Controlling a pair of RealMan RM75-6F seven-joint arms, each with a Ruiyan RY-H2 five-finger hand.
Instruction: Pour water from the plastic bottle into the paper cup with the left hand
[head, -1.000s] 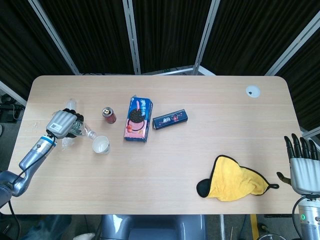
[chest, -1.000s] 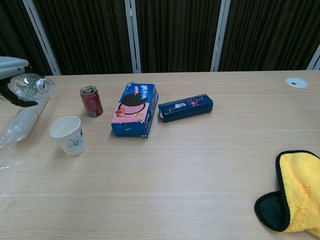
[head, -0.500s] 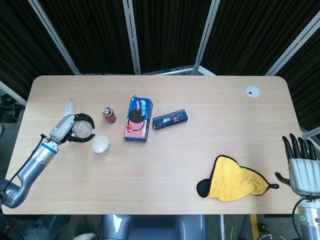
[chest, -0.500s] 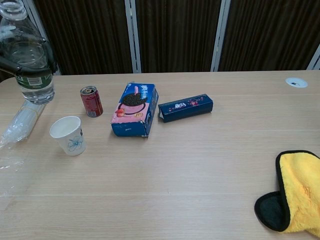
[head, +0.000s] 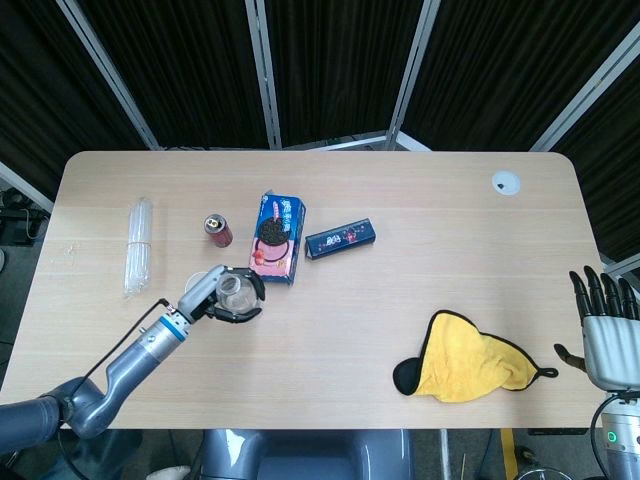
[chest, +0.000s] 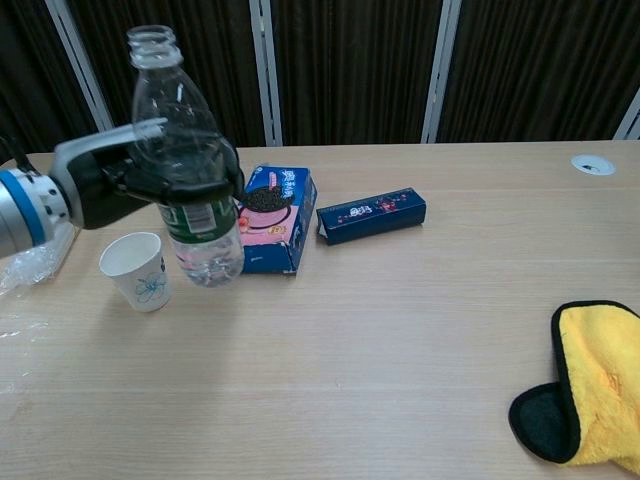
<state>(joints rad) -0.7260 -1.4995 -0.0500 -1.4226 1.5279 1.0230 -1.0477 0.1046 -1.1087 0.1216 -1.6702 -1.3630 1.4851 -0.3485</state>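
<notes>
Left hand (chest: 120, 180): fingers wrapped around the middle of the plastic bottle (chest: 190, 190), holding it upright and lifted off the table (chest: 400, 330).

Plastic bottle: clear, uncapped, ribbed shoulders, a green-and-white label band just below the fingers, water in the lower part. In the chest view it hangs just right of the paper cup (chest: 137, 270) and in front of the cookie box (chest: 270, 215); from the head view the hand mostly covers the cup.

Paper cup: white with a faint blue flower print, standing upright on the table, mouth open upward.

Right hand (head: 606, 325): fingers straight and apart, holding nothing, beyond the table's right edge.

Other items: a red soda can (head: 218, 229) behind the cup; a dark blue flat box (chest: 371, 214) right of the cookie box; a clear plastic sleeve (head: 138, 243) lying at far left; a yellow cloth (head: 470, 365) with a black patch at near right; a white round grommet (head: 506, 182) at far right.
</notes>
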